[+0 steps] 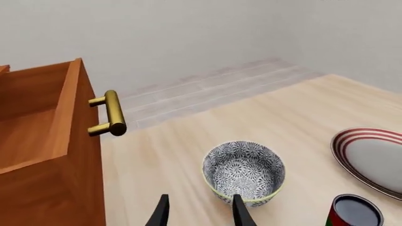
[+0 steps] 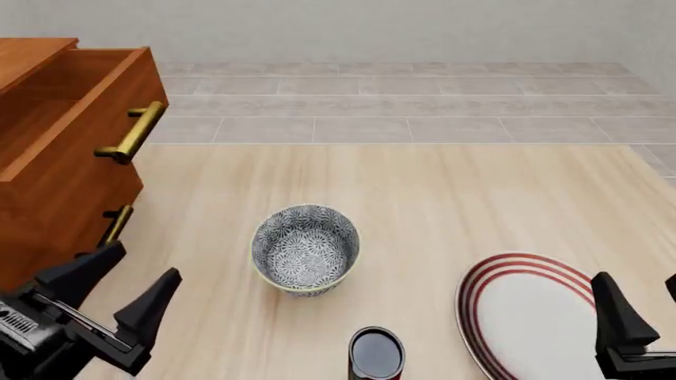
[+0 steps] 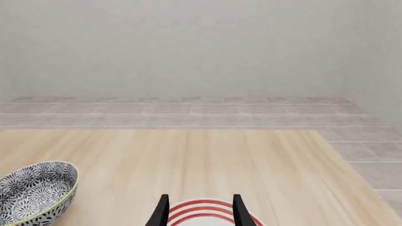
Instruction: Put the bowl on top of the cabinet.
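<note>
The bowl (image 2: 305,248) stands upright on the wooden table (image 2: 423,198), near the middle of the front view, and nothing is inside it. Its grey-and-white flower pattern covers the inside and the outside, and the rim is pale cream. The cabinet (image 2: 58,150) is at the far left of the table, well apart from the bowl; its upper drawer (image 2: 85,95) is pulled out, and the brass handle (image 2: 135,131) on its front shows clearly. The left gripper (image 2: 122,297) is low at the left front, between the cabinet and the bowl, with its two fingers spread apart and holding nothing; in the left wrist view the fingertips (image 1: 242,212) point toward the bowl (image 1: 244,172). The right gripper (image 3: 198,209) hovers above the plate with red rings (image 2: 528,313), fingers also apart and empty. A small dark can (image 2: 375,353) stands just in front of the bowl, a red side visible in the left wrist view. No writing or brand can be read on any object.
</note>
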You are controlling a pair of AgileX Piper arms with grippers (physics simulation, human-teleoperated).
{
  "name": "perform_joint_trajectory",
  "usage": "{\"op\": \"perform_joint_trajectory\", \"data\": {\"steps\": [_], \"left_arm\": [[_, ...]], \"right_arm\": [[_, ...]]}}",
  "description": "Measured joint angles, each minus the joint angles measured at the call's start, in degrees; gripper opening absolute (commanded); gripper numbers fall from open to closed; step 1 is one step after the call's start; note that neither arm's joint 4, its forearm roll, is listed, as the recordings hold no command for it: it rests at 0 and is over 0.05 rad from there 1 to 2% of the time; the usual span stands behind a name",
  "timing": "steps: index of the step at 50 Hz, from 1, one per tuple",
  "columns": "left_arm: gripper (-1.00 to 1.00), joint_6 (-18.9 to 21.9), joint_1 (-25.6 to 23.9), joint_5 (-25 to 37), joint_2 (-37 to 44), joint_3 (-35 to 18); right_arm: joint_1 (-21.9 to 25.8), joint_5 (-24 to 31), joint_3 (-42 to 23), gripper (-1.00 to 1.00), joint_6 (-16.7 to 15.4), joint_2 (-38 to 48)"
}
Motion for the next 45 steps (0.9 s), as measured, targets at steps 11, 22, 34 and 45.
{"op": "perform_joint_trajectory", "data": {"steps": [11,22,34,45], "left_arm": [[1.0,0.07,-3.25,-5.2,7.13,-1.56],[1.0,-0.18,-5.53,-7.88,13.62,-4.08],[1.0,-0.81,-7.53,-4.93,19.43,-9.63],[1.0,-0.93,-9.05,-0.48,23.87,-14.85]], "right_arm": [[0.0,-0.12,-0.03,1.0,0.08,0.29],[0.05,-0.57,-0.01,1.0,0.32,0.94],[0.21,-0.86,0.01,1.0,0.28,1.36],[0.27,-0.91,0.0,1.0,0.12,1.5]]}}
